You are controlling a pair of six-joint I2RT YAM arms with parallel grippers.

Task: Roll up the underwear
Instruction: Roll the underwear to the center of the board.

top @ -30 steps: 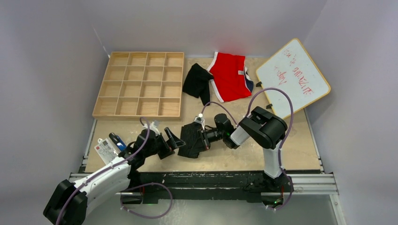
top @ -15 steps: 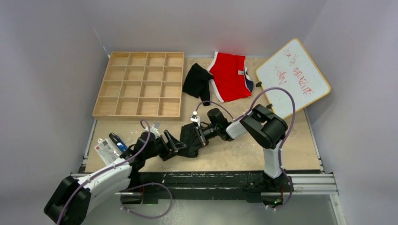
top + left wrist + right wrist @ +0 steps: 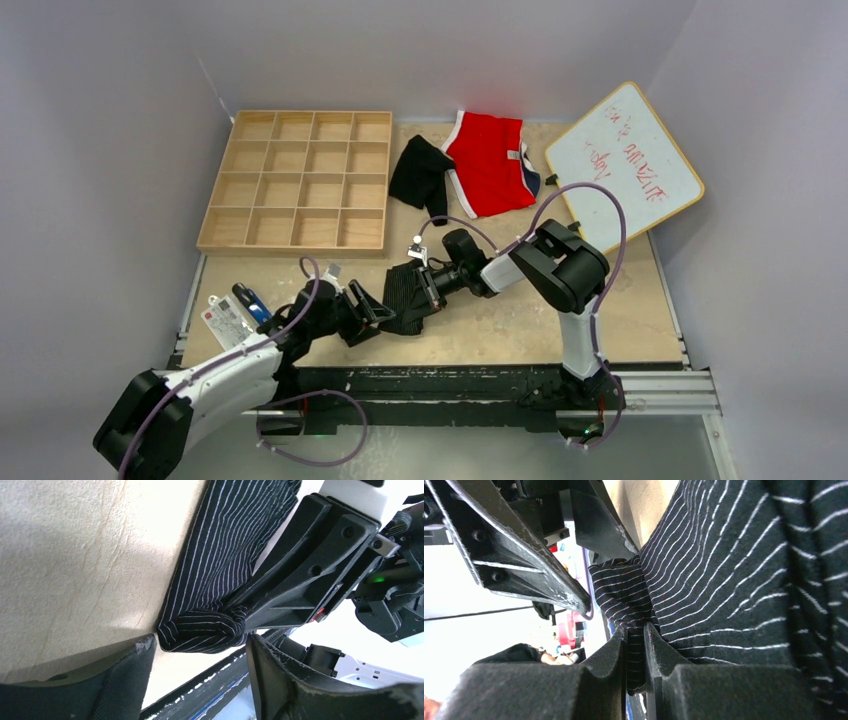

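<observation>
A black pin-striped underwear (image 3: 407, 298) lies crumpled on the table in front of the arms. My right gripper (image 3: 428, 284) is shut on a fold of it; in the right wrist view the cloth (image 3: 704, 570) is pinched between the two pads (image 3: 635, 645). My left gripper (image 3: 372, 308) stands open at the cloth's near-left end. In the left wrist view the rolled corner (image 3: 205, 630) sits just beyond the fingertips (image 3: 200, 652), between them and not pinched. A second black underwear (image 3: 420, 172) lies bunched at the back beside the red briefs.
A wooden grid tray (image 3: 296, 180) stands at the back left. Red briefs (image 3: 490, 162) and a tilted whiteboard (image 3: 625, 165) lie at the back right. A card and a blue object (image 3: 230, 312) rest at the near left edge, beside the left arm.
My left gripper has lowered slightly at the striped underwear and its jaws have narrowed. My right gripper has held its fold of cloth in nearly the same place.
</observation>
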